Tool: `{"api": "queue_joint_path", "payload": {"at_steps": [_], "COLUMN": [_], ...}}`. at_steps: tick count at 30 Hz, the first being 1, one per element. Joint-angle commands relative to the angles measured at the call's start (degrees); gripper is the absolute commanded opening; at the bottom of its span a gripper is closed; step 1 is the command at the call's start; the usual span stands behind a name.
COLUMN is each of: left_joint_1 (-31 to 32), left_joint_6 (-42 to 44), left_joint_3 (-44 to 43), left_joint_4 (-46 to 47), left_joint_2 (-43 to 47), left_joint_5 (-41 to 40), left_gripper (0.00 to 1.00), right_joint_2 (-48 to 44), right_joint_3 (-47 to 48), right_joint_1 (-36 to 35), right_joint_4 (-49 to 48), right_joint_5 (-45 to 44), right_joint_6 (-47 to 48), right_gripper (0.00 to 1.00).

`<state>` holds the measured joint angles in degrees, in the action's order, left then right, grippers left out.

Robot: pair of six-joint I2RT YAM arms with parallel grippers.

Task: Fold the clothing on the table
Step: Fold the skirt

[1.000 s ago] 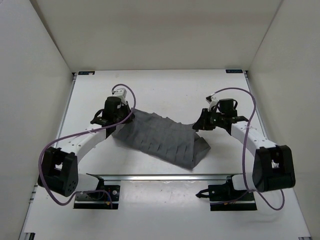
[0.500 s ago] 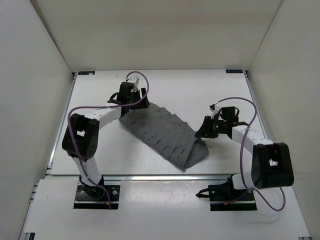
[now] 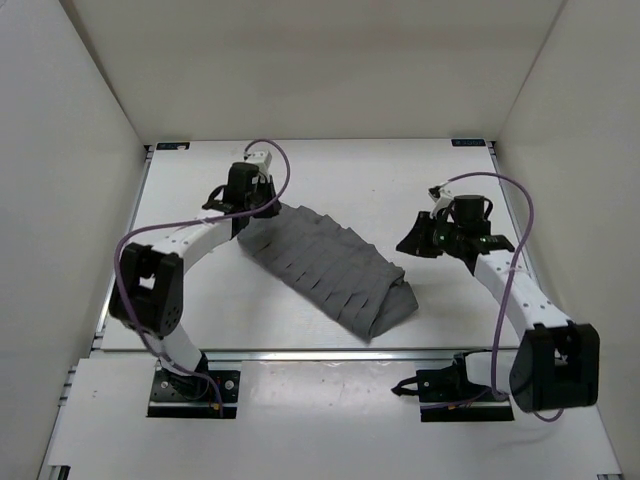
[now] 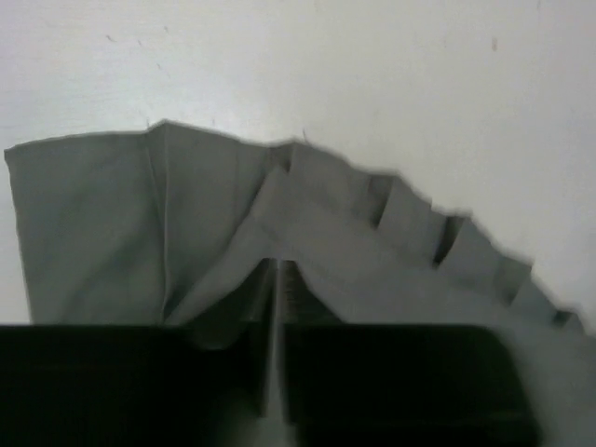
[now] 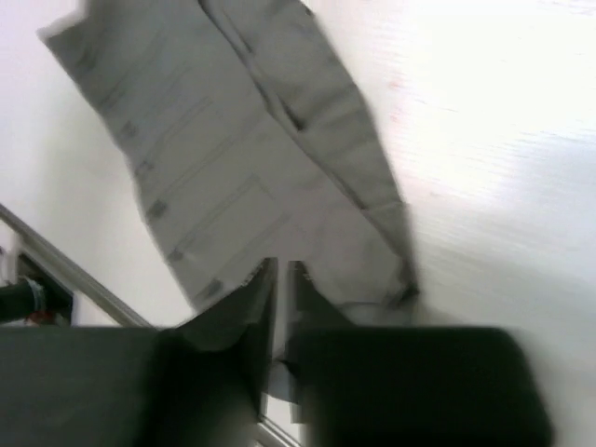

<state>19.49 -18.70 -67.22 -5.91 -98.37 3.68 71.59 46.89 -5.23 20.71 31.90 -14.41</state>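
The grey pleated skirt (image 3: 325, 265) lies slanted on the middle of the table (image 3: 400, 170). At the skirt's far left corner the left gripper (image 4: 278, 279) shows a narrow slit; whether it pinches cloth is unclear. Right of the skirt, apart, the right gripper (image 5: 281, 279) hangs narrowly parted, empty.

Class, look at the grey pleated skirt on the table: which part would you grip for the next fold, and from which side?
Probably the near-right end of the skirt, approached from the right, where the right gripper is closest. The skirt lies as a diagonal band on the table, and that end looks bunched and thicker, giving an edge to pinch.
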Motion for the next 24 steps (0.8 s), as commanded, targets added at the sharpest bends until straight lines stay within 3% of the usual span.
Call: {"api": "queue_joint_path", "payload": {"at_steps": [1,3,11,24], "left_joint_1": [1.69,3.53,4.33,3.19], "left_joint_6": [0.07,-0.90,-2.84,-6.96], "left_joint_3": [7.00,9.64,13.08,8.95], "left_joint_4": [-0.42,-0.85,-1.48,-7.00], "left_joint_2": [7.22,7.92,3.98,-4.46], "left_joint_5": [2.28,2.82,2.64,4.67], "left_gripper": [0.09,0.00,0.00,0.00], "right_joint_2": [-6.10,-7.34,2.48,20.94], "right_joint_3": [-3.63,-8.38,-13.32,-1.46], "right_joint_1": [-2.84,-4.69,-15.50,-7.35], "right_joint_4": [-1.70,-4.69,-12.54,-1.99], "right_joint_5": [1.49,2.90,1.24,-7.11], "right_joint_6": [-3.24,-6.23,-8.79,1.67], "right_gripper": [0.00,0.00,0.00,0.00]}}
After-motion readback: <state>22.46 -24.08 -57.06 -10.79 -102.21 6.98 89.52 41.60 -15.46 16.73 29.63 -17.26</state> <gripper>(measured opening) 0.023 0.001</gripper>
